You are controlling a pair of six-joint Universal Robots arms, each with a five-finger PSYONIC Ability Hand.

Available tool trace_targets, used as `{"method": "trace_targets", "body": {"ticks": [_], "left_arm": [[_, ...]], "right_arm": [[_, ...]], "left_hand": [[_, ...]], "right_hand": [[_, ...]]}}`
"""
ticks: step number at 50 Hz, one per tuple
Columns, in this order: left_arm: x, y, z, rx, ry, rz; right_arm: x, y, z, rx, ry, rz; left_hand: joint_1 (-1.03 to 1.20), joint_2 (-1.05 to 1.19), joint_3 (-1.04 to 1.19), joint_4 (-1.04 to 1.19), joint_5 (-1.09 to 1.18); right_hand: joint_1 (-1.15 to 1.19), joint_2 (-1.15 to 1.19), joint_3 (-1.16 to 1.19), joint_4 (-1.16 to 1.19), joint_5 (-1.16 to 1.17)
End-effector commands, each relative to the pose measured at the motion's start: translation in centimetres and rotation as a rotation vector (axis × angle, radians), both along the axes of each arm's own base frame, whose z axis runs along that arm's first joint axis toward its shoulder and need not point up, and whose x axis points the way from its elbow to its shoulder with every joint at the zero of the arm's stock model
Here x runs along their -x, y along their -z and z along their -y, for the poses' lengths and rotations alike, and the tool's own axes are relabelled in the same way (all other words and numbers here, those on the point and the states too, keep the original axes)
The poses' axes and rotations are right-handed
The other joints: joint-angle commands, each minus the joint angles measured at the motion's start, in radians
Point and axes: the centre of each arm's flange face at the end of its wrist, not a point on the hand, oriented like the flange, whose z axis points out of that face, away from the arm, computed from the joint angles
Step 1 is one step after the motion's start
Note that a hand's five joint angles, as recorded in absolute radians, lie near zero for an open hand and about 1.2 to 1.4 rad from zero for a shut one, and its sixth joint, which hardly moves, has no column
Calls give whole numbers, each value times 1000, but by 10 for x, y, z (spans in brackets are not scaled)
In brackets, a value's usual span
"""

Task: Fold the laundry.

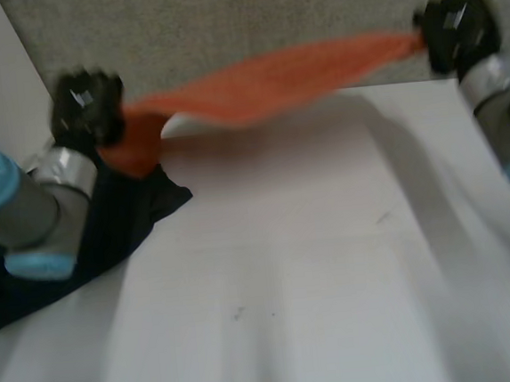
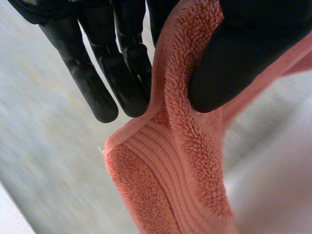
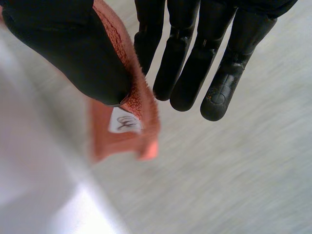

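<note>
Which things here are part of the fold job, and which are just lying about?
In the job: towel, pinched at one end by the left hand and at the other by the right hand.
Lying about: dark cloth on the table, in neither hand; maybe later laundry.

Probably a lab, plain white table (image 1: pixel 290 286), grey felt-like partition (image 1: pixel 223 24) behind

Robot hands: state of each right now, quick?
Left robot hand: shut on the orange towel, pinching one corner.
Right robot hand: shut on the same towel, pinching its other end by the label.
</note>
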Motion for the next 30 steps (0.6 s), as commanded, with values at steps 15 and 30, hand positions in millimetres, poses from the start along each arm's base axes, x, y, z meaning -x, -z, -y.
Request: {"method": "trace_targets", "body": {"ticks": [15, 30], "left_arm": [[-16, 63, -103, -398, 46, 371], [-29, 62, -210, -814, 153, 503]], "right_arm": [[63, 75, -78, -685, 49, -309], [118, 58, -151, -853, 28, -688]], "left_hand": [[248, 200, 201, 194, 264], [248, 200, 201, 194, 264]], "right_hand": [[413, 232, 223, 208, 224], [413, 232, 223, 208, 224]]}}
